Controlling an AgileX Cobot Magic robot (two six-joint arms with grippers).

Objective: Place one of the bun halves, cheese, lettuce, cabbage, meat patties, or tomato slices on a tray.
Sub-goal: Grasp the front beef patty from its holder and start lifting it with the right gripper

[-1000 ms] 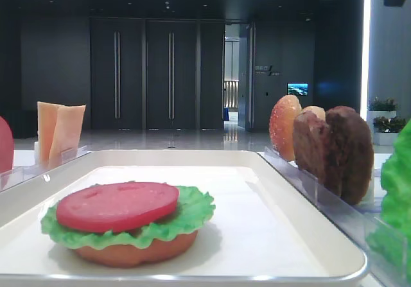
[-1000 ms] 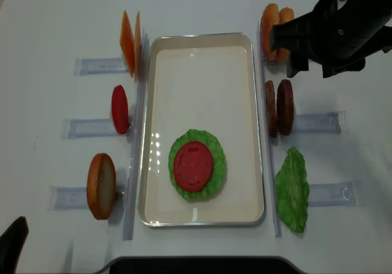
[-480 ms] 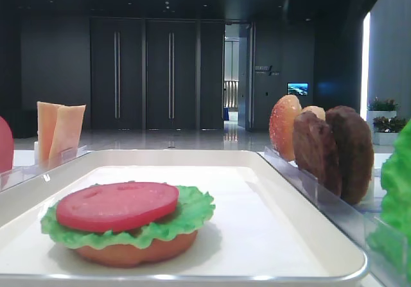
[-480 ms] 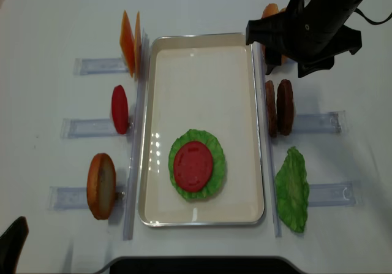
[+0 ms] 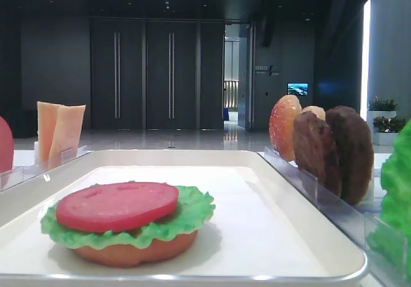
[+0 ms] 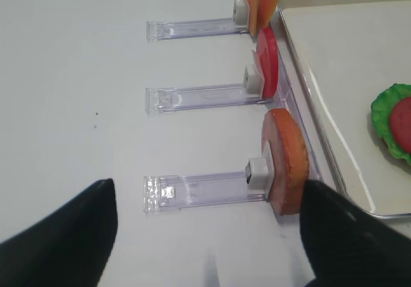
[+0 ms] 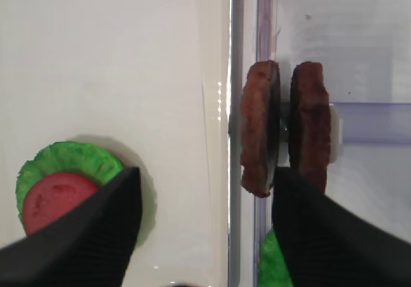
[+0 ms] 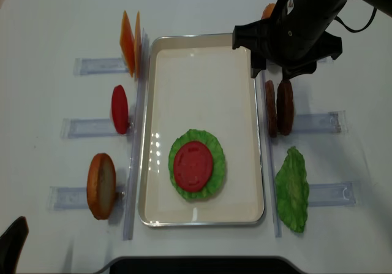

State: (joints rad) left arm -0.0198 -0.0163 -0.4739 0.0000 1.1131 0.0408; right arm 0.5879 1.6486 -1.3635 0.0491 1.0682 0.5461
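Note:
The white tray [image 8: 202, 90] holds a stack of bun half, lettuce [image 8: 214, 157] and tomato slice [image 8: 194, 165]. Two dark meat patties [image 8: 278, 107] stand on edge in a clear holder right of the tray. My right gripper [image 8: 272, 72] hovers just beyond them over the tray's right rim. It is open, with nothing between its fingers [image 7: 83, 235]. In the right wrist view the patties [image 7: 260, 133] lie ahead near the right finger. My left gripper [image 6: 205, 248] is open and low at the near left, beside a bun half [image 6: 286, 162].
Left of the tray, clear holders carry cheese slices [image 8: 130, 43], a tomato slice [image 8: 120, 109] and a bun half [image 8: 101, 185]. A loose lettuce leaf [image 8: 293, 189] stands at the near right. The right arm hides most of the far-right bun halves [image 8: 268, 9].
My right arm has swung left and nearer, from over the far-right bun halves to the tray's rim by the patties. Its jaws kept the same width. The left gripper has not moved.

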